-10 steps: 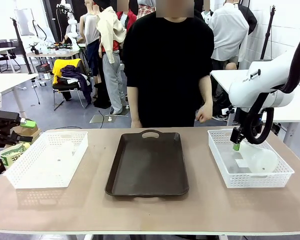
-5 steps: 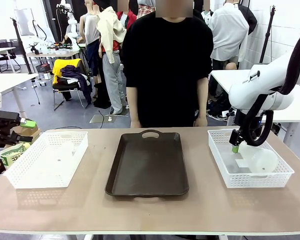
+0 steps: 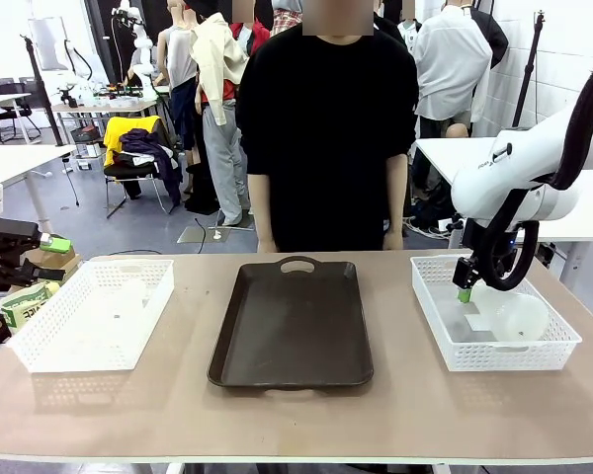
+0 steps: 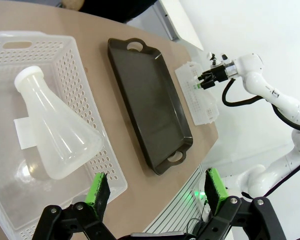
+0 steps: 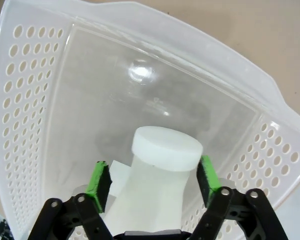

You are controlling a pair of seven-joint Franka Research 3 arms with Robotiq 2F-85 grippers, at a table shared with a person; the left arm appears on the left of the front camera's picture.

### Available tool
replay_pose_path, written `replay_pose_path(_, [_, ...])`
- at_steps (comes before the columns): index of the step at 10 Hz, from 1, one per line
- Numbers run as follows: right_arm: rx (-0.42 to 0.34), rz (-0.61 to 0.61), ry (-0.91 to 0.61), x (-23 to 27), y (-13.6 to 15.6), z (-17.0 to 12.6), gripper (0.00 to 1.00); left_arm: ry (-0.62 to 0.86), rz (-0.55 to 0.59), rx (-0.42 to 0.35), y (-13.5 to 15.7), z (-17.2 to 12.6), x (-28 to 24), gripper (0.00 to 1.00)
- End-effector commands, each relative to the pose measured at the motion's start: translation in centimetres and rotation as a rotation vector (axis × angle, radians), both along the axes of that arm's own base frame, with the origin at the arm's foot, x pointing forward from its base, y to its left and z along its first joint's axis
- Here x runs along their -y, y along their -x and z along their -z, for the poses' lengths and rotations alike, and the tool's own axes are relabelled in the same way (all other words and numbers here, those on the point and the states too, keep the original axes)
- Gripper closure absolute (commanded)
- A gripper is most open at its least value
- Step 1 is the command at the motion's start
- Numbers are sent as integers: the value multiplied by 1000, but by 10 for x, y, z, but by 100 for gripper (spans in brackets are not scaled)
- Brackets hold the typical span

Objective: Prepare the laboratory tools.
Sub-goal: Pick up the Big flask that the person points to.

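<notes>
Our right gripper straddles the neck of the flask lying in the right basket, its pads not yet pressing. We judge the flask light, stiff and slick, so we should grip under the lip. Our left gripper hangs spread to the left of the left basket.

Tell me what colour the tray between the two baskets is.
The tray is dark brown; clearest in the front view.
</notes>
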State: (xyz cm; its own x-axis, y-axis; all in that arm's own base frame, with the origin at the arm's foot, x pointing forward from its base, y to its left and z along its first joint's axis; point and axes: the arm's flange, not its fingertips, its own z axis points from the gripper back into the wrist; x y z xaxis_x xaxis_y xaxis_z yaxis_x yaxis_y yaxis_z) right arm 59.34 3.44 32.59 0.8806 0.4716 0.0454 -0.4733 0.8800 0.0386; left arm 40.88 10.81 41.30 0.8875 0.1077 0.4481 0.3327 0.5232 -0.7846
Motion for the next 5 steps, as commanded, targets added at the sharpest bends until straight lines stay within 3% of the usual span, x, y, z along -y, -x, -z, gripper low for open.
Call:
replay_pose_path(1, [12, 33, 8, -4, -4, 7, 60, 12, 1, 14, 0, -1, -1, 0])
replay_pose_path(3, [11, 35, 13, -6, -4, 8, 94, 12, 1, 14, 0, -1, -1, 0])
replay_pose_path(5, [6, 38, 17, -7, -4, 9, 100, 12, 1, 14, 0, -1, -1, 0])
